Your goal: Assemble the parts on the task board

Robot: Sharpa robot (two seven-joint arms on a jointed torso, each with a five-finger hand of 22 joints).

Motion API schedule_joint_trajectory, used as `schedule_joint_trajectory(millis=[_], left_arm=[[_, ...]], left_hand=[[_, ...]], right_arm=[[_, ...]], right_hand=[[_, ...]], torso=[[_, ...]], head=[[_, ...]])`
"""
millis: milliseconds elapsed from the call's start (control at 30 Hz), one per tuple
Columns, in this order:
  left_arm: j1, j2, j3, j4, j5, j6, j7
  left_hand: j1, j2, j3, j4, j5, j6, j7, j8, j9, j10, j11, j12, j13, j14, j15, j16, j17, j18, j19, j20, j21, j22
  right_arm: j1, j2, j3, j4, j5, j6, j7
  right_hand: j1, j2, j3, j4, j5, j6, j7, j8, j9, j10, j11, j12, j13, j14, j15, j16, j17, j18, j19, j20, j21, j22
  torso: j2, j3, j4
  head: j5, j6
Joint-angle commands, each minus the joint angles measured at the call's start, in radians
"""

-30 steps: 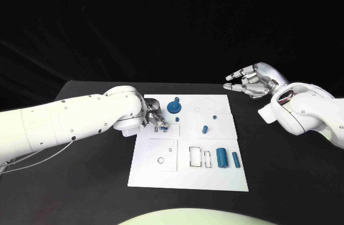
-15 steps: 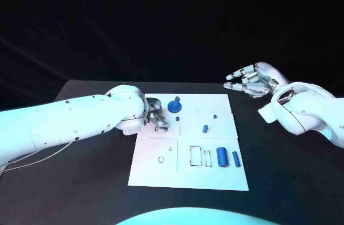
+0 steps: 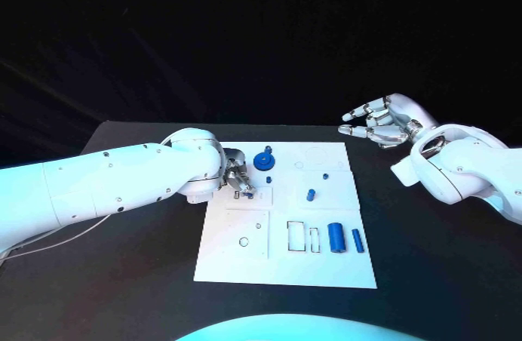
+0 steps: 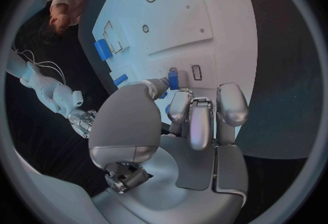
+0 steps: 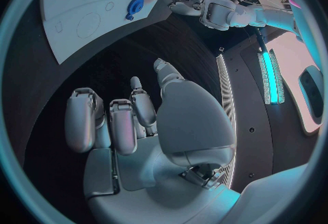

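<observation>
Left robot hand on small blue part at board's left side

Task board [image 3: 327,269] sits mid-counter [image 3: 120,281]. Left robot hand [image 3: 237,179] is low over the board's left edge, fingertips down on a small blue part [image 3: 249,194] next to a small rectangular slot. The left wrist view shows that part [image 4: 173,79] upright between thumb tip and fingertips, pinched; other fingers curl beside it.

Right robot hand [image 3: 381,122] hovers off the board past its far right corner, above the counter, fingers spread and curved, holding nothing. The right wrist view agrees: palm [image 5: 147,125] empty.

Other parts on board:
- round gear-like part [image 3: 265,161] near the far edge, just beyond the left robot hand
- small peg [image 3: 325,178] and short piece [image 3: 310,196] mid-right
- thick cylinder [image 3: 337,238] and thin bar [image 3: 358,241] side by side near right, beside rectangular cutouts [image 3: 297,236]
</observation>
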Motion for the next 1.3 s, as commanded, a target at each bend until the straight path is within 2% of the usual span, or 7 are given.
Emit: schedule_joint_trajectory(millis=[33, 367, 467, 567, 700, 1300], left_arm=[[-0.001, 0.007, 0.000, -0.004, -0.010, 0.026, -0.001], [-0.002, 0.016, -0.001, -0.010, -0.023, 0.038, -0.003], [-0.002, 0.015, -0.001, -0.010, -0.024, 0.042, -0.004], [-0.003, 0.015, -0.001, -0.009, -0.027, 0.047, -0.004], [-0.003, 0.015, -0.001, -0.009, -0.030, 0.053, -0.005], [-0.003, 0.016, -0.001, -0.010, -0.041, 0.075, -0.007]], left_hand=[[-0.012, -0.001, 0.174, -0.170, 0.002, 0.004, -0.013, 0.008, 0.003, 0.007, -0.002, 0.005, 0.002, 0.062, -0.007, 0.002, 0.105, -0.021, 0.009, -0.002, 0.006, 0.003], [-0.024, -0.006, 0.174, -0.175, 0.002, 0.009, -0.017, 0.014, 0.007, 0.012, -0.005, 0.009, 0.006, 0.062, -0.010, 0.002, 0.105, -0.022, 0.014, -0.003, 0.010, 0.011], [-0.027, -0.008, 0.174, -0.176, 0.002, 0.011, -0.018, 0.016, 0.009, 0.013, -0.006, 0.010, 0.007, 0.062, -0.010, 0.002, 0.106, -0.023, 0.015, -0.003, 0.011, 0.014], [-0.032, -0.009, 0.174, -0.177, 0.002, 0.014, -0.020, 0.021, 0.012, 0.015, -0.008, 0.011, 0.009, 0.062, -0.012, 0.002, 0.106, -0.023, 0.017, -0.004, 0.013, 0.017], [-0.032, -0.009, 0.174, -0.177, 0.002, 0.014, -0.020, 0.021, 0.012, 0.015, -0.008, 0.011, 0.009, 0.062, -0.012, 0.002, 0.106, -0.023, 0.017, -0.004, 0.013, 0.017], [-0.040, -0.008, 0.175, -0.181, 0.002, 0.019, -0.024, 0.030, 0.018, 0.022, -0.012, 0.018, 0.018, 0.062, -0.015, 0.002, 0.106, -0.025, 0.021, -0.006, 0.016, 0.024]], right_arm=[[0.000, -0.001, 0.000, 0.002, -0.011, 0.005, 0.001], [-0.001, -0.002, 0.000, 0.004, -0.012, 0.004, 0.000], [-0.001, -0.003, 0.000, 0.005, -0.012, 0.004, -0.001], [-0.001, -0.004, 0.000, 0.005, -0.012, 0.004, -0.002], [-0.001, -0.004, 0.000, 0.006, -0.012, 0.005, -0.003], [-0.001, -0.006, 0.000, 0.007, -0.012, 0.005, -0.002]], right_hand=[[0.001, 0.007, -0.007, 0.000, 0.006, -0.003, -0.003, 0.007, 0.002, 0.001, 0.000, -0.001, -0.001, 0.065, -0.008, -0.005, 0.117, 0.012, -0.007, 0.000, -0.006, 0.092], [-0.001, 0.007, -0.008, 0.001, 0.008, -0.003, -0.003, 0.008, 0.002, 0.001, 0.000, 0.000, -0.001, 0.065, -0.008, -0.005, 0.117, 0.012, -0.006, -0.001, -0.006, 0.092], [-0.001, 0.007, -0.008, 0.001, 0.008, -0.003, -0.003, 0.008, 0.002, 0.001, 0.000, 0.000, -0.001, 0.065, -0.008, -0.005, 0.117, 0.012, -0.006, -0.001, -0.006, 0.092], [-0.001, 0.007, -0.008, 0.001, 0.008, -0.003, -0.003, 0.008, 0.002, 0.001, 0.000, 0.000, -0.001, 0.065, -0.008, -0.005, 0.117, 0.012, -0.006, -0.001, -0.006, 0.092], [-0.002, 0.008, -0.009, 0.002, 0.009, -0.002, -0.003, 0.008, 0.002, 0.002, -0.001, 0.000, 0.000, 0.065, -0.008, -0.005, 0.117, 0.012, -0.006, -0.001, -0.006, 0.092], [-0.002, 0.008, -0.009, 0.003, 0.010, -0.002, -0.003, 0.009, 0.002, 0.002, -0.001, 0.000, 0.000, 0.065, -0.008, -0.005, 0.117, 0.012, -0.006, -0.001, -0.006, 0.092]], torso=[[0.000, 0.0000, -0.0008], [0.000, 0.0000, 0.0018], [0.000, -0.0004, 0.0007], [0.000, -0.0001, -0.0006], [0.000, -0.0006, 0.0014], [0.001, -0.0011, 0.0015]], head=[[0.000, 0.001], [-0.005, -0.003], [-0.007, -0.003], [-0.006, -0.005], [-0.006, -0.006], [-0.006, -0.009]])
